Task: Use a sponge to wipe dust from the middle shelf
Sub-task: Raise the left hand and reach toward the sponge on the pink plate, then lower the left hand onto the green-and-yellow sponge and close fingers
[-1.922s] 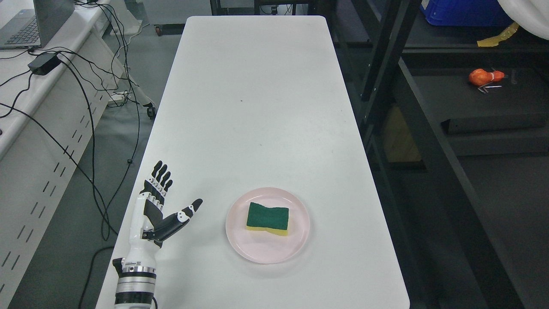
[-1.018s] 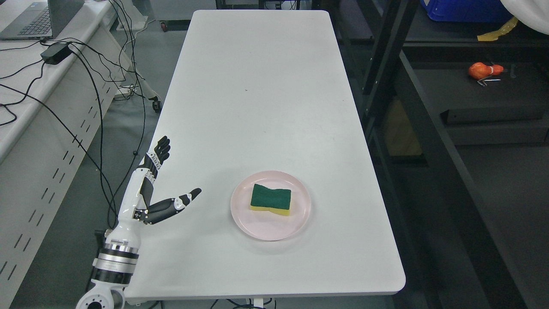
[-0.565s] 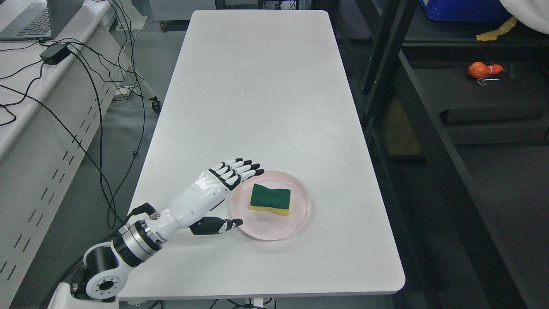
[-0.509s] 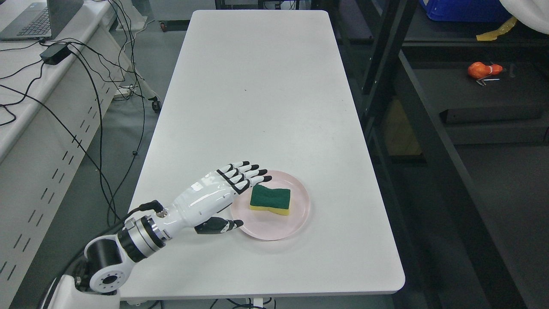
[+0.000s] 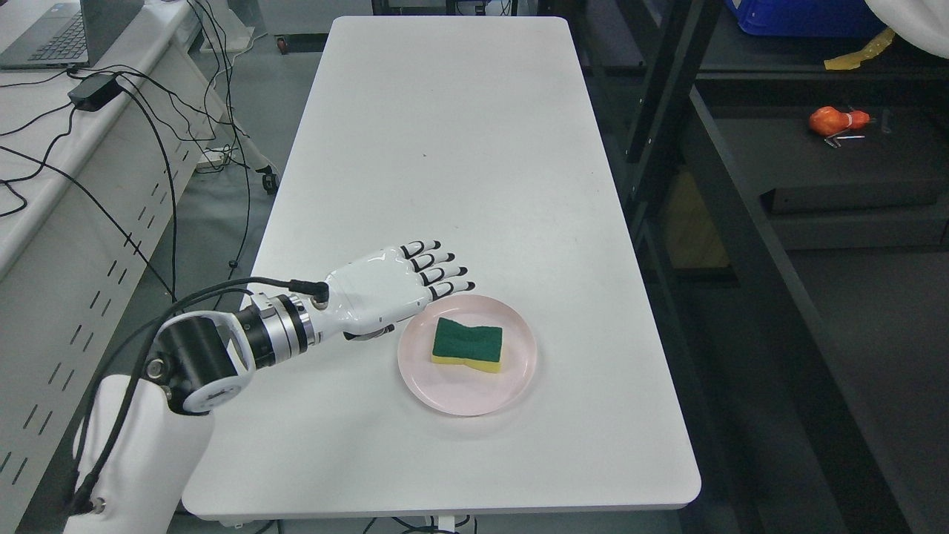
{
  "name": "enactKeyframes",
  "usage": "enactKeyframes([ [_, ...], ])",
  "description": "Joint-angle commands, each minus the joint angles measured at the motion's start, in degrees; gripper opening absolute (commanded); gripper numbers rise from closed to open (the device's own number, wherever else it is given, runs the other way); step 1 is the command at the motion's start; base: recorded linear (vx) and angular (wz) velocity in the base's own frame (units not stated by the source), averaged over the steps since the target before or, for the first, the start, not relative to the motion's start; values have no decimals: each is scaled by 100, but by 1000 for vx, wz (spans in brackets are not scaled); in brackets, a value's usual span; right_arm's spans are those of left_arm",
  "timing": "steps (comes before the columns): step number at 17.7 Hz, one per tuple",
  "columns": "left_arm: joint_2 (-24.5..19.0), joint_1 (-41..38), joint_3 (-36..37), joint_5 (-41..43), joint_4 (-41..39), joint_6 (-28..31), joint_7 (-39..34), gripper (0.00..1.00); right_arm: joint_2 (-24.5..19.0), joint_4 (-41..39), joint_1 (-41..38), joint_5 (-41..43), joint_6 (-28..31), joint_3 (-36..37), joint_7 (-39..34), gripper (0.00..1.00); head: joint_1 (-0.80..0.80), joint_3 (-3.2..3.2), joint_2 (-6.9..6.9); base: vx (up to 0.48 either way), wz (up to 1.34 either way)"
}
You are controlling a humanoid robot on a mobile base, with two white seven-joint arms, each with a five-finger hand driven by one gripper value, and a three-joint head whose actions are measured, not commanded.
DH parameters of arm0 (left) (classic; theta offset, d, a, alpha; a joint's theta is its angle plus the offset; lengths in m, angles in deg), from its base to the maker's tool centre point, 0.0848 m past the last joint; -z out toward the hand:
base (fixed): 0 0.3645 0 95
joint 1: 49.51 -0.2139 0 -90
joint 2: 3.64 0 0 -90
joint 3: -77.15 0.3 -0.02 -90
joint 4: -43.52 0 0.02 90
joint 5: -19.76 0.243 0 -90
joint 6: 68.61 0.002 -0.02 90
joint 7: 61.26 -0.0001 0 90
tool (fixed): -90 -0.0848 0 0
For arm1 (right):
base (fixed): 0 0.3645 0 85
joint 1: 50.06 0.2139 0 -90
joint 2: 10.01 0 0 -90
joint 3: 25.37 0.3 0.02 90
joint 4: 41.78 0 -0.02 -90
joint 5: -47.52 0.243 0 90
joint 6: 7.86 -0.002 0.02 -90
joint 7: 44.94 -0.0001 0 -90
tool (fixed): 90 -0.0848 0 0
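Observation:
A sponge [image 5: 468,345], green on top with a yellow base, lies on a pink plate [image 5: 519,371] near the front of the white table [image 5: 445,148]. My left hand [image 5: 422,282] hovers palm down just left of and above the plate's far-left rim, fingers [image 5: 445,271] stretched flat and holding nothing. It is apart from the sponge. The black shelf unit [image 5: 815,170] stands to the right of the table. The right arm does not show.
An orange object [image 5: 836,119] lies on a dark shelf board at the right, with a blue bin [image 5: 801,18] on the level above. A desk with a laptop [image 5: 67,30] and tangled cables [image 5: 170,133] stands at the left.
My left hand swung from the table's left edge over to the plate, turned palm down, then rose and drew back slightly from the sponge. The camera shifted a little early on.

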State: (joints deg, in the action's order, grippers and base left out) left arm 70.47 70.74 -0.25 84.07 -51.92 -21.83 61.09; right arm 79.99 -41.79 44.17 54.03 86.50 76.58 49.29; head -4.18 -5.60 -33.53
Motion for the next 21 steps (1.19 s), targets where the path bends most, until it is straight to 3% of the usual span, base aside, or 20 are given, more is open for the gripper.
enactKeyframes([
  [1, -143, 429, 1242, 389, 412, 7, 34, 93, 100, -100, 0, 0, 3, 0, -1, 100, 0, 0, 0, 0, 0],
  [6, 137, 429, 1912, 389, 570, -2, 34, 93, 100, -100, 0, 0, 3, 0, -1, 100, 0, 0, 0, 0, 0],
  [16, 191, 543, 1807, 424, 764, 68, 34, 81, 100, -100, 0, 0, 3, -9, -1, 100, 0, 0, 0, 0, 0],
  [21, 156, 499, 1606, 581, 755, 86, 52, 81, 100, -100, 0, 0, 3, 0, -1, 100, 0, 0, 0, 0, 0],
])
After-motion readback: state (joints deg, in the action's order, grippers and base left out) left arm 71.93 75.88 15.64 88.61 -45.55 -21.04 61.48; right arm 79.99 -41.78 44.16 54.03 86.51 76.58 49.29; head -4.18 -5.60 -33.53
